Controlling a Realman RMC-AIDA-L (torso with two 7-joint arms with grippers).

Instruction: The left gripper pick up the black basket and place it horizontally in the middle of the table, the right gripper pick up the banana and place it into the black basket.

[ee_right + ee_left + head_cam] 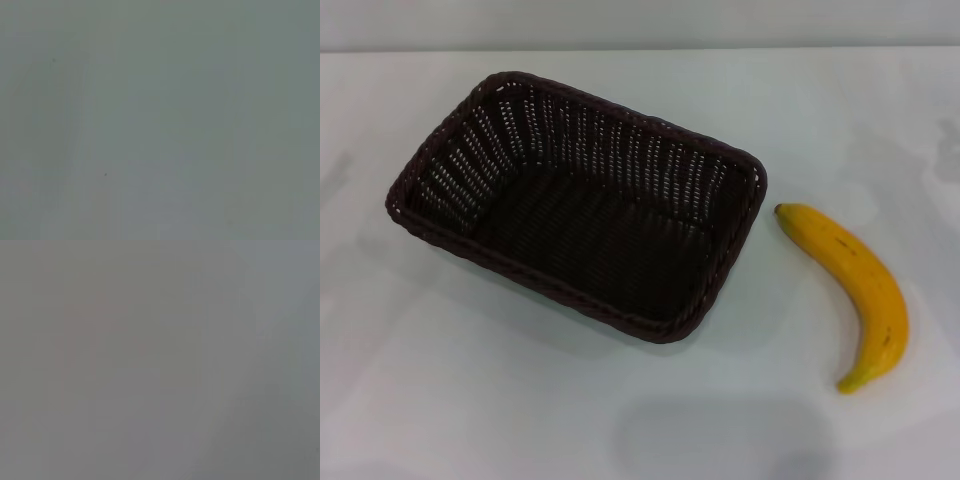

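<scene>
While both wrist views show only a flat grey field, the head view carries everything that can be seen. Neither the left gripper nor the right gripper appears in any view; the left is open and the right is shut, but whether either has hold of anything cannot be told.

No brand, label or writing is readable on any object.

Black basket (585, 205): sits upright on the table (470, 400), left of centre, turned at a slant so its long sides run from far-left to near-right. Woven dark wicker, openwork sloping walls, braided rim, rounded corners. Inside holds nothing.

Banana (855, 290): lies flat on the table to the right of the basket, apart from it, a strip of bare tabletop between its upper tip and the basket's right corner. Yellow, a few brown specks, greenish lower tip. Curve bows toward the right edge of the view.

Open room: bare white tabletop all along the near side, wide on the left of the basket, and behind both objects up to the table's far edge. Right of the banana the margin is narrower.

Surface: smooth, plain white, faint soft shadows. Behind the far edge, a pale grey band of wall.
</scene>
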